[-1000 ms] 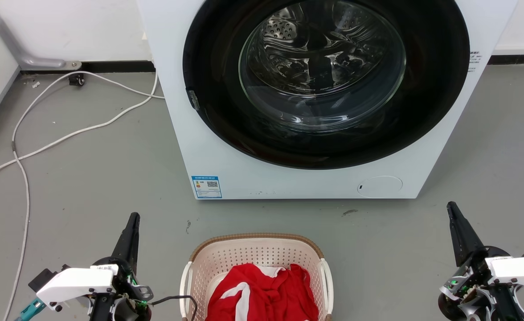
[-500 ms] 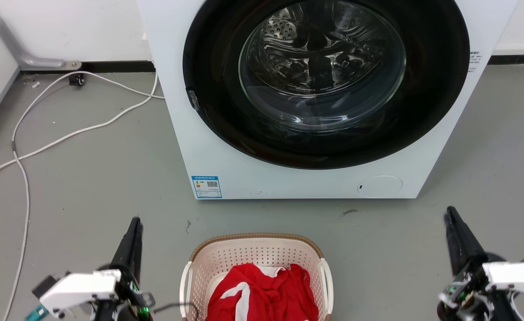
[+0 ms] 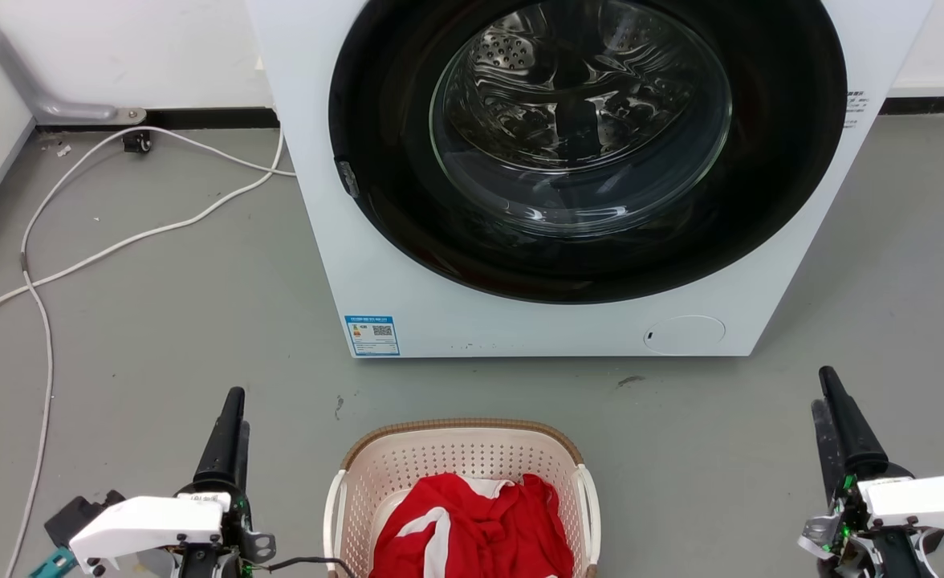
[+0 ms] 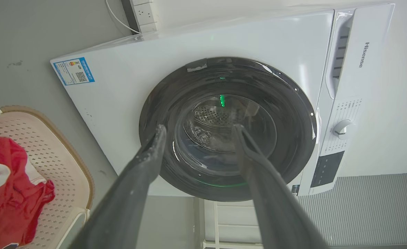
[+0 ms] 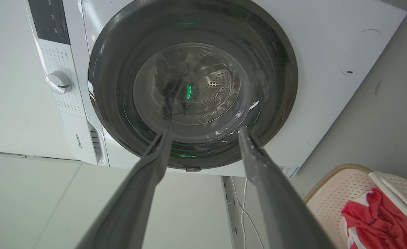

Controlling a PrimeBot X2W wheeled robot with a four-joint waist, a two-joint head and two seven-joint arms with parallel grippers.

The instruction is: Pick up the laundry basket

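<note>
Lettering "Hisense" (image 4: 363, 54), QR label (image 3: 372, 335) on washing machine (image 3: 440, 317) behind laundry basket (image 3: 456, 461).

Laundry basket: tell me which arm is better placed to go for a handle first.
Left, probably. In the head view the left gripper stands much nearer the left handle of the laundry basket than the right gripper does to the right handle. Both are open and touch nothing.

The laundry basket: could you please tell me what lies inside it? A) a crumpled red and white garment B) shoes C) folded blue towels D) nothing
A: the head view shows a crumpled red and white garment lying inside the laundry basket.
</note>
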